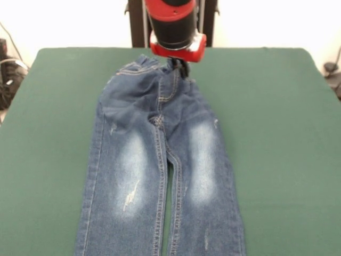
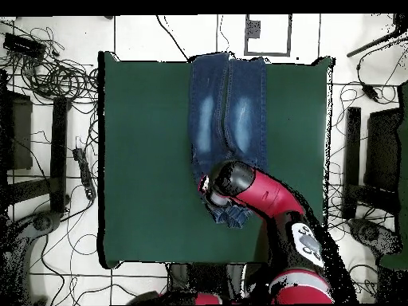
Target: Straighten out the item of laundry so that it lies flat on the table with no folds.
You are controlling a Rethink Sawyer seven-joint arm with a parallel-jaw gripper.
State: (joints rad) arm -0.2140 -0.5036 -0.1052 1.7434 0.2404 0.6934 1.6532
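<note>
The item of laundry, a small pair of blue jeans (image 1: 160, 160) with faded thigh patches, lies lengthwise on the green table (image 1: 277, 133). Both legs are laid out side by side and run toward the picture's bottom edge. The waistband (image 1: 139, 67) at the far end is rumpled and lifted. My gripper (image 1: 183, 68) comes down from the red and black wrist onto the waistband's right part; it is closed. In the overhead view the arm (image 2: 239, 187) covers the waist end of the jeans (image 2: 227, 111), and the leg ends reach the table's (image 2: 143, 159) top edge.
Wide green cloth lies bare on both sides of the jeans. In the overhead view, cables (image 2: 56, 76) and dark equipment (image 2: 374, 159) sit on the tiled floor around the table. A white and grey square (image 2: 267, 33) lies on the floor beyond the leg ends.
</note>
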